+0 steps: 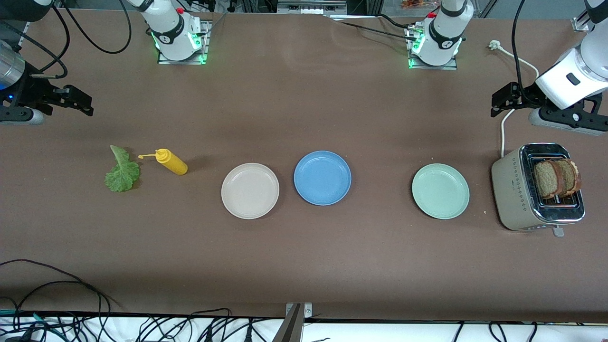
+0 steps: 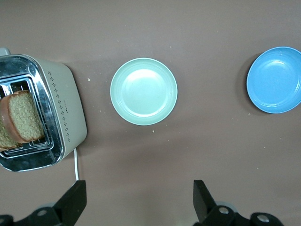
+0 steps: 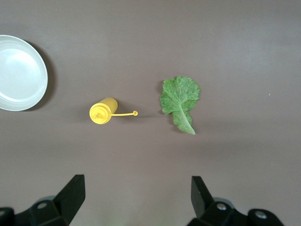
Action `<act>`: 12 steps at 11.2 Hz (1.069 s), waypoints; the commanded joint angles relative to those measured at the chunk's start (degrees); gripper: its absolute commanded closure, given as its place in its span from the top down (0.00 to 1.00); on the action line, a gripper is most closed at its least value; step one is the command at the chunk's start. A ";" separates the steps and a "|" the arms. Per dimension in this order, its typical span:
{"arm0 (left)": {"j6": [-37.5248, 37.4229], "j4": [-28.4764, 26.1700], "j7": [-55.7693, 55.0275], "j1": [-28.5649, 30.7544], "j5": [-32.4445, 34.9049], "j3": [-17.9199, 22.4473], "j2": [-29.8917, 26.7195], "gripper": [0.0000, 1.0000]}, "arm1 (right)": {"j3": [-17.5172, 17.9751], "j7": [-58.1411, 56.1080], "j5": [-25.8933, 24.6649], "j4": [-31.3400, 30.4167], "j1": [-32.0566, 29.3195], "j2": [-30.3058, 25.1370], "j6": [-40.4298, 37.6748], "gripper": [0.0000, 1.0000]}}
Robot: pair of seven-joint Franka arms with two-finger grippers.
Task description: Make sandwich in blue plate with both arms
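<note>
Brown desk (image 1: 304, 266): blue plate (image 1: 322, 177) bare, mid-desk. Bread (image 1: 555, 177) upright in toaster (image 1: 515, 194); lettuce (image 1: 122, 172) at right arm's end. My left hand (image 2: 138, 200), right hand (image 3: 136, 197) both wide open, empty. Risk: slices jam in slot, toaster tips.

Glossy white arms (image 1: 444, 33); black joint bands; black claws (image 1: 503, 97).

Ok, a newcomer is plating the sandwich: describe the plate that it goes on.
Three round plates sit in a row mid-table between the toaster and the yellow bottle. Take the middle one, the blue plate; its neighbours are cream-white and mint-green.
</note>
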 commanded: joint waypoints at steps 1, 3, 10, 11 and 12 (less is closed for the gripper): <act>-1.17 0.67 0.08 -0.07 -0.71 0.05 -0.50 1.00 | -0.12 0.22 -0.26 -1.01 -0.01 -0.88 0.78 1.00; -1.17 0.67 0.08 -0.07 -0.71 0.05 -0.50 1.00 | -0.12 0.22 -0.26 -0.75 -0.01 -0.88 0.43 1.00; -1.26 0.67 0.08 0.20 -0.80 0.14 -0.50 1.00 | -0.03 0.13 -0.18 -0.66 -0.09 -0.18 0.16 1.00; -1.26 0.67 0.08 0.20 -0.80 0.14 -0.50 1.00 | -0.03 -0.48 -0.26 -0.92 -0.01 -0.17 0.07 1.00; -1.26 0.67 0.08 0.28 -0.80 0.14 -0.50 1.00 | -0.03 -0.83 -0.18 -1.01 -0.09 0.09 -0.01 1.00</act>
